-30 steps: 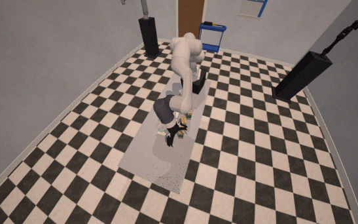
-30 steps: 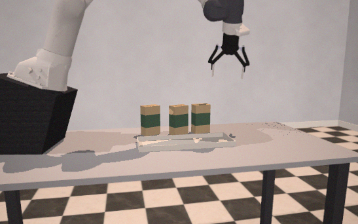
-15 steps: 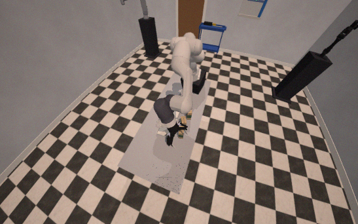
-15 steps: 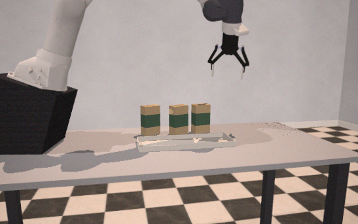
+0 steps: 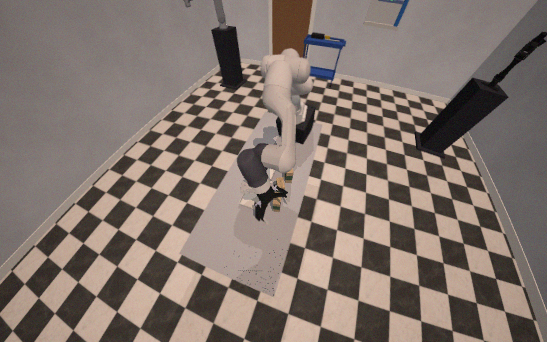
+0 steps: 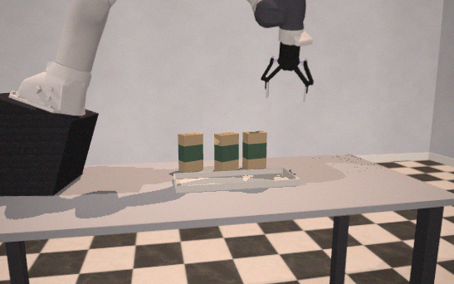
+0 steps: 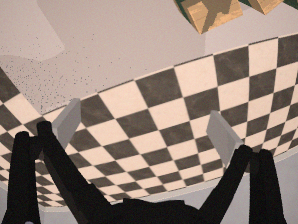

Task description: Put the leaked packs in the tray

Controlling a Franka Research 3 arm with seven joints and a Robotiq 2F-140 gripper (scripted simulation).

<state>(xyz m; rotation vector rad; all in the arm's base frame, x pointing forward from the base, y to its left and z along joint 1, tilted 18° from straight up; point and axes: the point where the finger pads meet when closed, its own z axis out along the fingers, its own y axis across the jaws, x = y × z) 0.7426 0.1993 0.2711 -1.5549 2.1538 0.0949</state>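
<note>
Three tan coffee packs with green bands stand upright in a row on the grey table: the left pack (image 6: 190,152), the middle pack (image 6: 226,151) and the right pack (image 6: 254,149). A shallow white tray (image 6: 235,179) lies just in front of them and looks empty. My gripper (image 6: 285,93) hangs high above the table, above and to the right of the right pack, open and empty. In the wrist view the fingers are spread wide, with two packs (image 7: 206,4) at the top right. From above, the arm hides most of the packs (image 5: 280,195).
The robot's black base (image 6: 24,145) stands on the table's left end. Two black pedestals with other robot arms stand on the checkered floor. A blue cart (image 5: 324,55) is by the far wall.
</note>
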